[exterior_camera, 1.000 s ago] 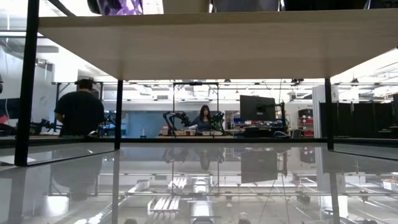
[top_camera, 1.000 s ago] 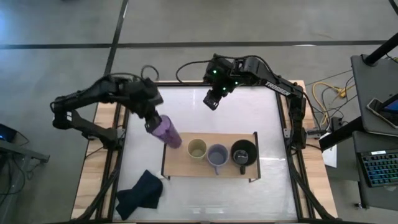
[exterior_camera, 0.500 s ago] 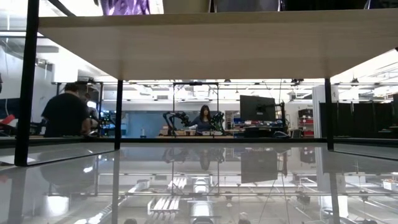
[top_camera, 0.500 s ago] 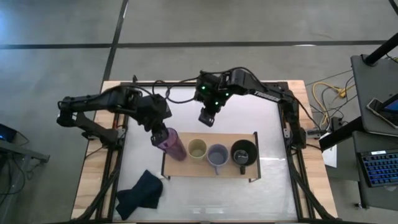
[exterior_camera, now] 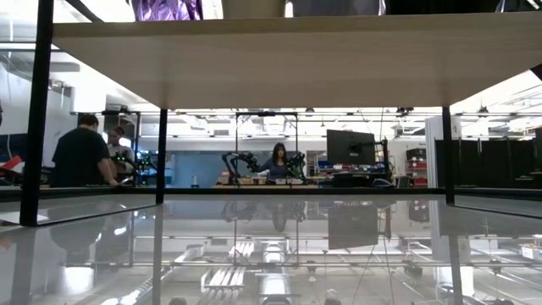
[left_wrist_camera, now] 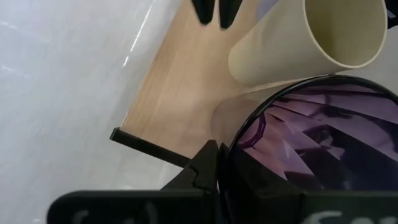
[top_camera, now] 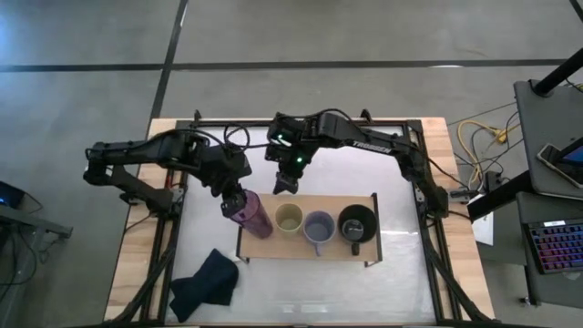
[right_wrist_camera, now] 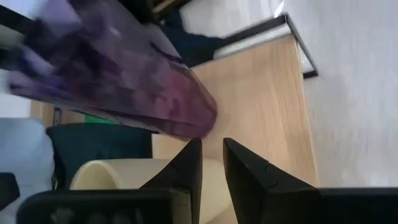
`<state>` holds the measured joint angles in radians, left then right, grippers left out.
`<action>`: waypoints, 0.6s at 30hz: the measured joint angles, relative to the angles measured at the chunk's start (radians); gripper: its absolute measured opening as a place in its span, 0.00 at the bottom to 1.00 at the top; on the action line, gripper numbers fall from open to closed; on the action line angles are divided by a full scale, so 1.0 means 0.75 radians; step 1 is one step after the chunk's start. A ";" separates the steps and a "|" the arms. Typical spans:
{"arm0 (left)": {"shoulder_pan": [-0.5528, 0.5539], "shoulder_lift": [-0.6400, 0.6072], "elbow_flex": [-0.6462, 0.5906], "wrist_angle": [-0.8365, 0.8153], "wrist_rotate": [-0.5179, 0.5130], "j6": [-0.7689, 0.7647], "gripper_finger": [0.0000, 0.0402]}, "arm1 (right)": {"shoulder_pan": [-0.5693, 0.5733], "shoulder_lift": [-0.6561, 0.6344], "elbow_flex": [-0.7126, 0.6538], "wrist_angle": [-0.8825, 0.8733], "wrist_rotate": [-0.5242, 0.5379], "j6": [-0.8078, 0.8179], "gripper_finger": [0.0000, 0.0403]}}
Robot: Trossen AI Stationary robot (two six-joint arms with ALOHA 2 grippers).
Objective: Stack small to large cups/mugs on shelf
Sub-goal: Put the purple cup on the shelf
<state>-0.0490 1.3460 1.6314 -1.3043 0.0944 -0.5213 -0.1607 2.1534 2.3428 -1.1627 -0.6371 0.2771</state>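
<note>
While you steer:
Left gripper (top_camera: 233,199): clamped on tall translucent purple tumbler (top_camera: 251,215), tilted, leaning left away from small pale yellow cup (top_camera: 289,218).
Right gripper (top_camera: 285,182): nearly closed, empty, just behind low light-wood shelf (top_camera: 273,242).

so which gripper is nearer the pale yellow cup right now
Right. The right gripper hovers just behind the yellow cup, fingers nearly closed. The left gripper sits farther off, holding the purple tumbler beside it.

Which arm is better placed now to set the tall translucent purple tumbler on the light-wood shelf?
The left. Its gripper already holds the purple tumbler, tilted over the shelf's left end beside the pale yellow cup. The right gripper hovers empty behind the shelf.
</note>
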 joint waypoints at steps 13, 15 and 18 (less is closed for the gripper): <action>0.002 0.000 0.008 0.000 -0.033 0.001 0.00 | 0.025 0.048 -0.001 0.045 -0.103 -0.061 0.14; 0.002 0.001 0.010 0.003 -0.034 0.000 0.00 | 0.026 0.048 -0.001 0.080 -0.104 -0.047 0.14; 0.002 0.001 0.012 0.001 -0.034 -0.025 0.00 | 0.026 0.048 -0.001 0.155 -0.104 0.004 0.14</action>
<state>-0.0479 1.3468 1.6402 -1.3032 0.0692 -0.5404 -0.1409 2.1891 2.3425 -1.0465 -0.7149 0.2802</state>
